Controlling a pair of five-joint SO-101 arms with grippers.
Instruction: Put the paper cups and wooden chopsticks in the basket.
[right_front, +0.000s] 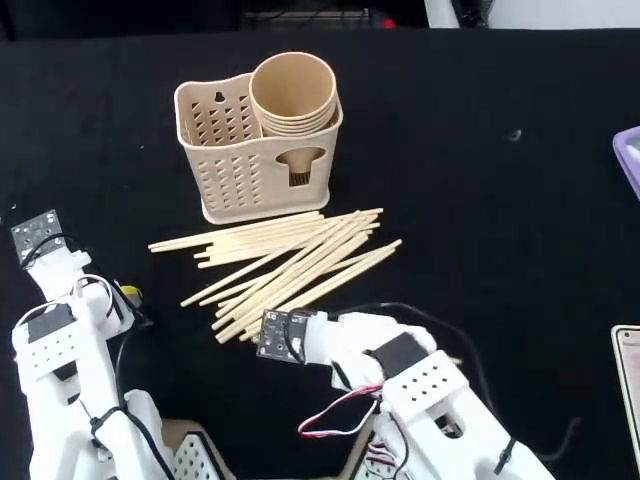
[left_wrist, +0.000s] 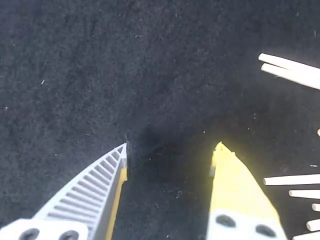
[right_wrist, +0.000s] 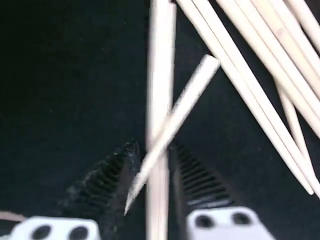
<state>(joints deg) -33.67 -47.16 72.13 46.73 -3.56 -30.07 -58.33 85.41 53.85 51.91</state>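
Left gripper (left_wrist: 170, 160) hangs near the table's (right_front: 500, 250) near left corner, jaws spread wide over bare black cloth, holding nothing; a few stick ends lie just beside it. Toward the far edge, left of centre, stands the basket (right_front: 240, 180). Its left compartment is vacant; the paper cups (right_front: 293, 95) sit nested in its right one, mouth up. The wooden chopsticks (right_front: 290, 255) lie fanned between the basket and the near edge, overlapping one another. At their near ends the right gripper (right_wrist: 152, 170) appears closed on a few of them, one stick crossing the others at an angle.

Handling: the sticks are light, stiff, smooth and prone to roll or pivot. An end grip probably lets them swing, so take hold nearer mid-length, with the sticks parallel.
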